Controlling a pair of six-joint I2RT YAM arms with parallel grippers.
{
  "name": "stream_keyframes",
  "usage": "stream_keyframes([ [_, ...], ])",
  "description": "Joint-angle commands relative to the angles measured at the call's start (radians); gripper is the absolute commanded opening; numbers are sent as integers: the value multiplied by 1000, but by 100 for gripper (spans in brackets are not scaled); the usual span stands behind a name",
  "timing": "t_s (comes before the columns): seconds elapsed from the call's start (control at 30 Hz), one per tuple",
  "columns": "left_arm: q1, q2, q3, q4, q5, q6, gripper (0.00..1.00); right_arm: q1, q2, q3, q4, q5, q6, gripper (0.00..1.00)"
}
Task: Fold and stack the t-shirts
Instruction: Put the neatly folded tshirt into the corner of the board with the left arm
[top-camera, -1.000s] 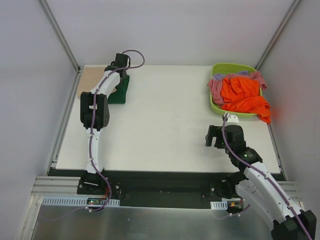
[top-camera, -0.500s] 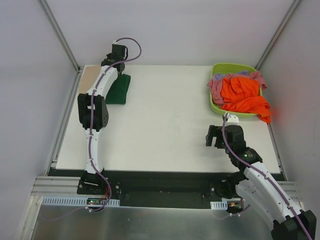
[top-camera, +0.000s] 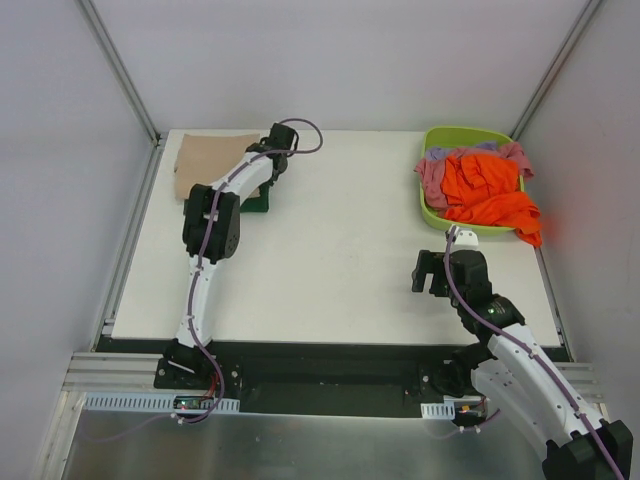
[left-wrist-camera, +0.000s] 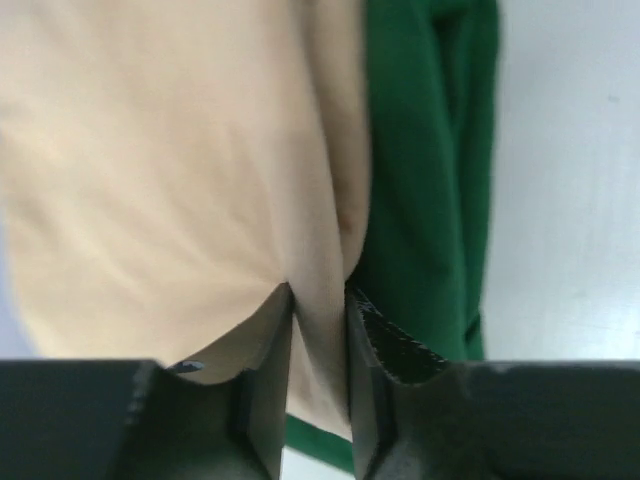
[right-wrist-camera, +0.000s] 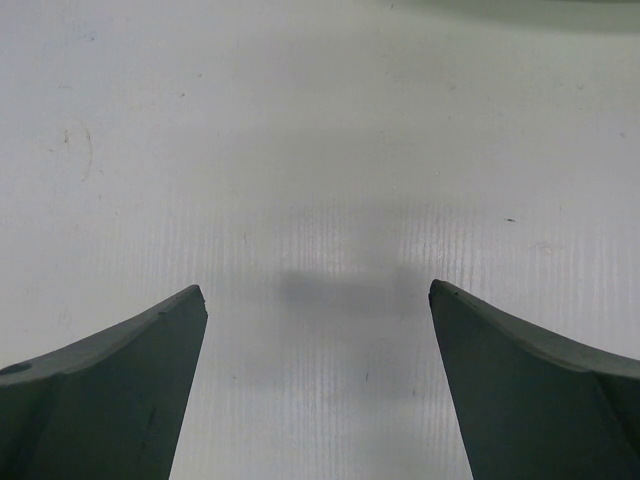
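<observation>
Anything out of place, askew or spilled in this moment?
The bright orange t-shirt spills over the near right rim of the lime-green plastic basket, one corner hanging outside. Nothing else odd: the left gripper pinches the beige-tan t-shirt beside the dark green t-shirt.

We note soft, matt cloth on the beige shirt (left-wrist-camera: 150, 180) and green shirt (left-wrist-camera: 420, 200), a matt white, faintly ribbed table (right-wrist-camera: 320, 150), and a smooth lime plastic basket (top-camera: 428, 213).

lime-green plastic basket (top-camera: 455, 131) at far right corner of white tabletop (top-camera: 330, 260); grey enclosure walls; aluminium rail (top-camera: 110, 374) along near edge.
</observation>
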Motion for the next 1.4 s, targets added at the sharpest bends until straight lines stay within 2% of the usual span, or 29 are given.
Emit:
stream_keyframes([
  [0.0, -4, 50, 28, -67, 92, -47, 28, -7, -2, 36, -1, 17, 6, 96],
  [0.13, -4, 19, 19, -101, 236, -67, 58, -5, -5, 35, -3, 18, 8, 96],
  [0.2, -4, -3, 13, -113, 258, -84, 72, -5, -8, 35, -3, 20, 8, 96],
  [0.33, -2, -67, 11, -140, 269, -134, 90, -5, -14, 32, -4, 23, 11, 96],
  [0.37, -2, -93, 8, -147, 272, -151, 98, -7, -17, 32, -4, 21, 10, 96],
  [0.57, 7, -249, -42, -148, 246, -301, 99, -7, -46, 21, -4, 21, 13, 96],
  [0.67, 27, -340, -148, -145, 313, -424, 99, -5, -63, 13, -3, 24, 13, 96],
  [0.77, 56, -383, -251, -110, 416, -486, 99, -5, -75, 9, -1, 17, 16, 96],
  [0.83, 74, -374, -295, -79, 427, -521, 99, -5, -77, 7, -1, 20, 17, 96],
  [1.1, 202, -268, -357, 79, 760, -579, 99, -5, -62, 13, -1, 20, 17, 96],
  [1.37, 329, -168, -328, 88, 810, -604, 99, -5, -36, 22, -1, 17, 14, 96],
])
